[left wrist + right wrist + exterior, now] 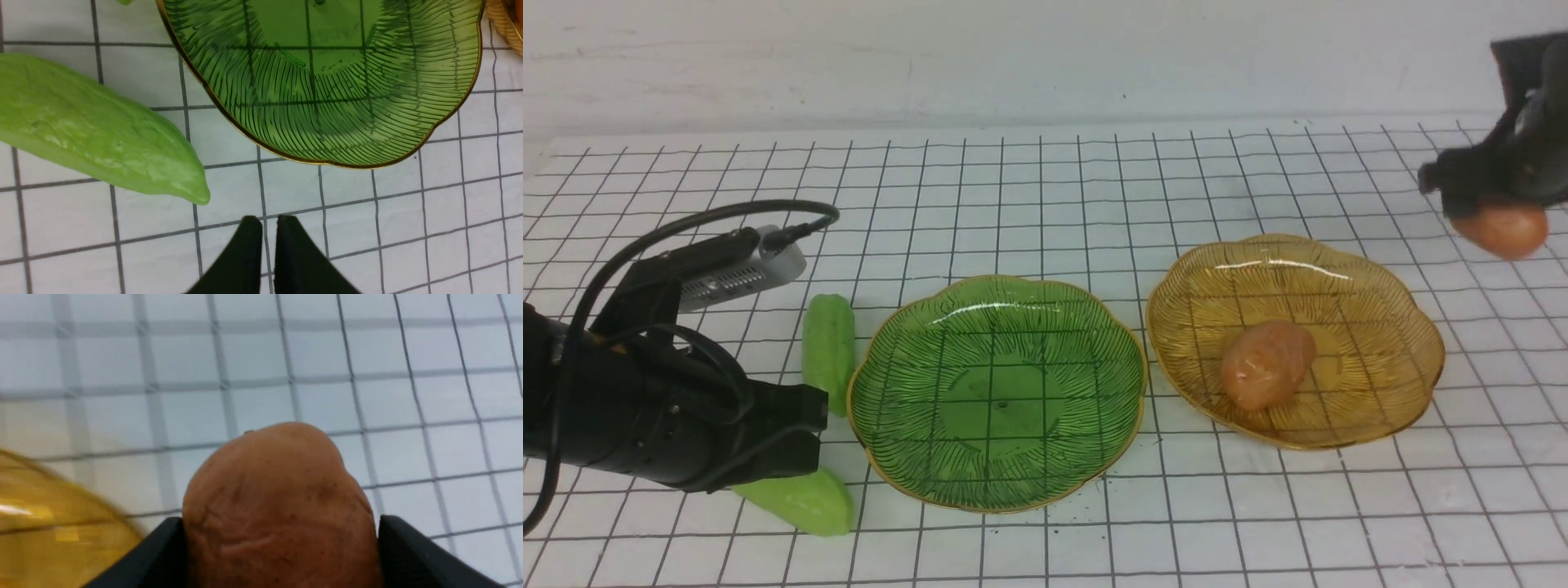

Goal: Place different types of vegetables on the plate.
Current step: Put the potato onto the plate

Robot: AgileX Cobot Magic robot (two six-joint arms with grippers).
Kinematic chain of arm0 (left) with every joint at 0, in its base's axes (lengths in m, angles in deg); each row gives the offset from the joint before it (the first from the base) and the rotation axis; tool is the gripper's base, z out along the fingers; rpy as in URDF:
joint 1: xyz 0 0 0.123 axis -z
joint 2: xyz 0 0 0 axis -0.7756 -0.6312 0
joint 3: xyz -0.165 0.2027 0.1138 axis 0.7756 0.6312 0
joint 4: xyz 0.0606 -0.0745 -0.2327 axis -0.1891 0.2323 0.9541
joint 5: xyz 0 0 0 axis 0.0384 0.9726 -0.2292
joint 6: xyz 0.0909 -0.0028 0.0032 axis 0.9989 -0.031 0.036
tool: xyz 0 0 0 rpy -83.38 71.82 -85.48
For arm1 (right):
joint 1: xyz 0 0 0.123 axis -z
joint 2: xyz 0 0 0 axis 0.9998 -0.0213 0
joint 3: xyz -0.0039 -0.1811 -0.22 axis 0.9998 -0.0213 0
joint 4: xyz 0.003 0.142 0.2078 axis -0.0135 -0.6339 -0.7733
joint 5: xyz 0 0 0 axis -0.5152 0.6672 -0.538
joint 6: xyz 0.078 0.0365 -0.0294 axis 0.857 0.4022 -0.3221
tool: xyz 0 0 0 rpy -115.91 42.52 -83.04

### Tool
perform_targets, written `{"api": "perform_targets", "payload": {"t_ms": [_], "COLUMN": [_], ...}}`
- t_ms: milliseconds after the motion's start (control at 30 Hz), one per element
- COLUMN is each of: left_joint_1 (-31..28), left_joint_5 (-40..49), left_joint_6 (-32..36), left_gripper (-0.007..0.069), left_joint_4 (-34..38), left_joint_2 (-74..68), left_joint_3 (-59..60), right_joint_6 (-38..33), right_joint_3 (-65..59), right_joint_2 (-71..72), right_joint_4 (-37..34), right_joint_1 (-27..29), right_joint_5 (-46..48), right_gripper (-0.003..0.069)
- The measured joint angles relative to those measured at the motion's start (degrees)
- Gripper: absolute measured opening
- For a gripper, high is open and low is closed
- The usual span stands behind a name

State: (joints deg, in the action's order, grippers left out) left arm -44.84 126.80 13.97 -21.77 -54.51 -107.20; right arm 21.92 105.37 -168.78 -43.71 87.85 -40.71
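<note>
A green glass plate point(907, 425) sits mid-table with nothing on it. An amber glass plate point(1380, 327) to its right holds one orange-brown potato point(1267, 363). My right gripper point(1494, 204) is shut on the second potato point(1503, 231) and holds it in the air, right of the amber plate; the potato fills the right wrist view point(282, 506). Two light-green cucumbers lie left of the green plate: one upright point(829, 347), one near the front point(805, 502). My left gripper point(264, 222) is shut and empty, raised above the near cucumber point(94, 130).
A white cloth with a black grid point(1045, 188) covers the table. A white wall stands behind it. The left arm's body and cable point(645, 392) cover the front left corner. The green plate's rim point(327, 163) lies ahead of and below the left fingertips.
</note>
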Motion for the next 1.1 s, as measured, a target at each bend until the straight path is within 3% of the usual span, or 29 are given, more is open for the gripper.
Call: {"api": "perform_targets", "payload": {"t_ms": [200, 433, 700, 1100], "left_joint_1": [0.0, 0.0, 0.0, 0.0], "left_joint_5": [0.0, 0.0, 0.16, 0.23], "left_joint_6": [0.14, 0.17, 0.17, 0.17], "left_gripper": [0.0034, 0.0034, 0.0034, 0.0034], "left_joint_4": [0.0, 0.0, -0.06, -0.06], "left_joint_2": [0.0, 0.0, 0.0, -0.02], "left_joint_3": [0.0, 0.0, 0.0, 0.0], "right_joint_6": [-4.53, -5.42, -6.57, -6.61], "right_joint_3": [-0.75, -7.36, -16.56, -18.16], "right_joint_2": [-0.06, -1.19, -0.01, 3.22], "right_joint_4": [-11.86, -12.92, -13.21, -13.56], "right_joint_1": [-4.23, -6.84, -6.92, -7.1], "right_joint_5": [7.11, 10.8, 8.25, 14.74], "right_gripper": [0.0534, 0.0534, 0.0534, 0.0534]}}
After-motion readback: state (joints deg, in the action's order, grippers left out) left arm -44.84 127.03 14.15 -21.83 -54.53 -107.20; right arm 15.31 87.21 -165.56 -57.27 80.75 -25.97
